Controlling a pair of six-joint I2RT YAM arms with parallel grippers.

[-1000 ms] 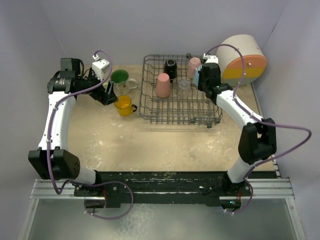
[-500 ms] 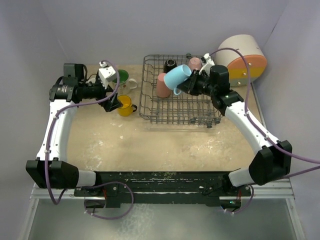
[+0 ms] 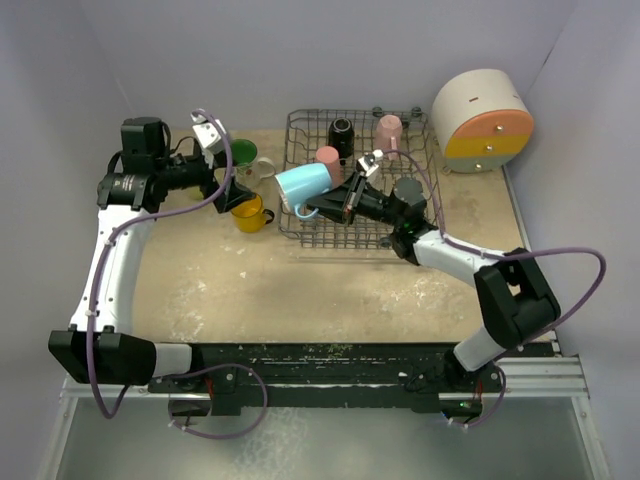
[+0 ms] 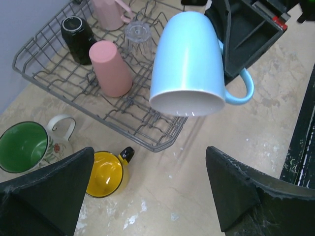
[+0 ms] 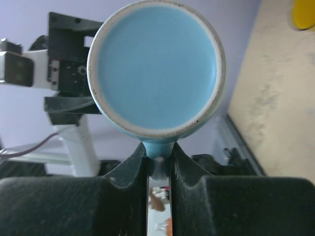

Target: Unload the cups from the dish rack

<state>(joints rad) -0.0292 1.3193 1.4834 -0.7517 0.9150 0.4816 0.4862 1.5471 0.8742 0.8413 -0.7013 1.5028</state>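
"Top external view: which way does the light blue mug point(image 3: 303, 186) lie?"
"On its side in the air over the left edge of the dish rack point(image 3: 400, 238). Its long axis runs left to right, mouth toward the left. The right fingers point(image 5: 118, 191) pinch its handle tight."
"And the left fingers point(image 4: 44, 196)?"
"Spread wide, holding nothing."
"What's in the rack?"
"Black mug point(image 3: 342, 132), pink mug point(image 3: 388, 128), salmon tumbler point(image 3: 327, 158), clear glass point(image 4: 138, 32)."

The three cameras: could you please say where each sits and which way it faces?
Top external: above and behind both arms, shown whole, looking down on the dish rack.
Left wrist: faces the mouth of the light blue mug between its open fingers.
Right wrist: faces that mug's base; shut fingers pinch its handle.
All three share the mug.
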